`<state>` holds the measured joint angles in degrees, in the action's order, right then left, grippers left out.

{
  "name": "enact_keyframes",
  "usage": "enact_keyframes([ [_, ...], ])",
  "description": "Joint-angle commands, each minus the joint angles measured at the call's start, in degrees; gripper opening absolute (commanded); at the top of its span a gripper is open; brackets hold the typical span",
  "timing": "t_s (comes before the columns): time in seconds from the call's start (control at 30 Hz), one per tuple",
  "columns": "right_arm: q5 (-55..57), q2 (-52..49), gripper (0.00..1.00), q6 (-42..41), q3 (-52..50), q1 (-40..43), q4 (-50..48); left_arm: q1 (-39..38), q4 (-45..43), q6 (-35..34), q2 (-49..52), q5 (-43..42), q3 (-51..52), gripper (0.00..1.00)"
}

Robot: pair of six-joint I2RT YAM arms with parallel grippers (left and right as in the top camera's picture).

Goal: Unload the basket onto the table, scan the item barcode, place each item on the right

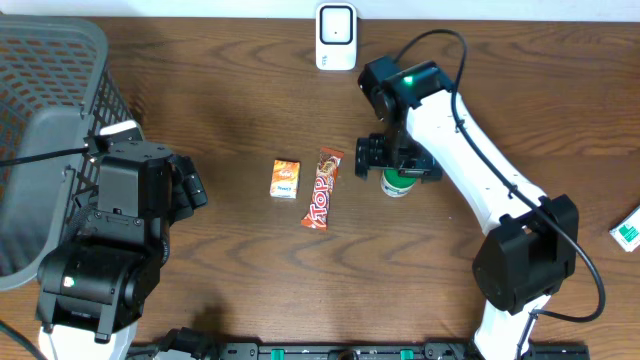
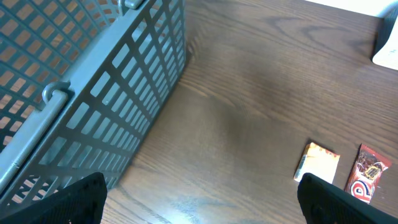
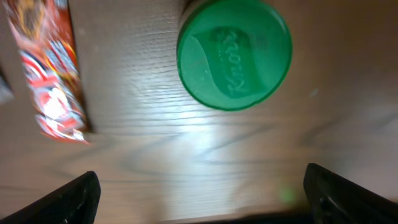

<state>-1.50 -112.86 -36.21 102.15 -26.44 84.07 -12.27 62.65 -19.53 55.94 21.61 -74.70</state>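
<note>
- A grey mesh basket [image 1: 55, 60] sits at the left of the table [image 1: 240, 110]. The left arm hides little of its inside.
- A green-lidded jar [image 3: 234, 53] stands upright, lid on and contents unseen, just right of a red candy bar [image 1: 322, 188].
- The right gripper [image 3: 205, 199] is above the jar, released and spread, not touching it.
- The left gripper [image 2: 199, 202] is spread wide beside the basket, grasping nothing.
</note>
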Motion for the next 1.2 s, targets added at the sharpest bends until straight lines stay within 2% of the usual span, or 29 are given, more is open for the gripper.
enact_keyframes([
  [0.0, -4.48, 0.22, 0.99, -22.34, -1.33, 2.1, -1.09, -0.04, 0.33, -0.76, 0.22, 0.94, -0.52, 0.98],
  [0.1, -3.98, 0.22, 0.99, -29.2, -4.39, 3.1, -4.7, -0.04, 0.57, -0.74, 0.22, 0.94, -0.52, 0.98],
  [0.33, -4.98, 0.22, 0.98, -36.87, -11.19, 4.74, -12.5, -0.04, 0.94, -0.76, 0.24, 0.94, -0.52, 0.98],
  [0.5, -5.05, 0.0, 0.96, -37.31, -15.02, 5.6, -20.13, -0.04, 1.03, -0.74, 0.24, 0.94, -0.52, 0.98],
  [0.7, -4.37, -1.84, 0.95, -38.36, -16.59, 7.04, -23.23, -0.04, 1.16, -0.76, 0.24, 0.94, -0.52, 0.98],
  [0.77, -4.44, -3.02, 0.88, -38.25, -16.61, 7.54, -23.19, -0.04, 1.16, -0.74, 0.28, 0.94, -0.52, 0.98],
  [0.87, -4.46, -4.79, 0.7, -36.96, -16.61, 7.65, -23.12, -0.02, 1.16, -0.74, 0.37, 0.94, -0.52, 0.98],
  [1.03, -4.37, -6.32, 0.59, -33.57, -16.61, 7.61, -23.28, -0.04, 1.2, -0.74, 0.74, 0.94, -0.52, 0.98],
  [1.17, -4.44, -6.19, 0.54, -26.86, -16.15, 7.65, -22.97, -0.04, 1.22, -0.74, 0.98, 0.94, -0.52, 0.98],
])
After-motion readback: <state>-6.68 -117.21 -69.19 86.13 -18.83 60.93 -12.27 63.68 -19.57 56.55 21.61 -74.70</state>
